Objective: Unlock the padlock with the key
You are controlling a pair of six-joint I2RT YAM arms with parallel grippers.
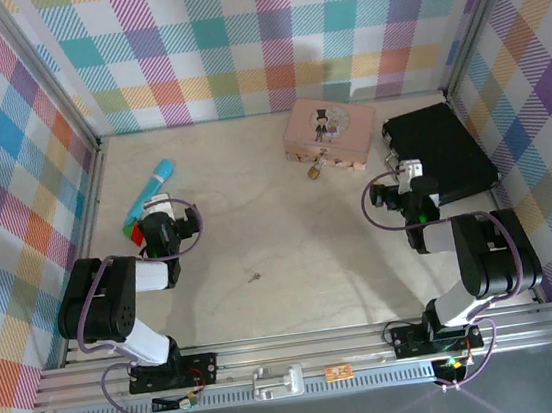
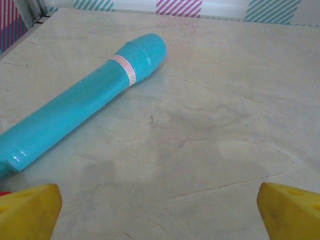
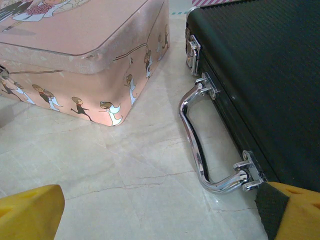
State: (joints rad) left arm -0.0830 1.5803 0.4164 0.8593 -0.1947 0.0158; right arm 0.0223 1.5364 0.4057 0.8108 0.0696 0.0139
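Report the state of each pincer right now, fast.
Left pincer: open, holding nothing.
Right pincer: open, holding nothing.

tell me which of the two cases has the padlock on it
The pink picture tin: the small brass padlock hangs at its front edge. The black case to its right has a chrome handle on its side, no padlock.
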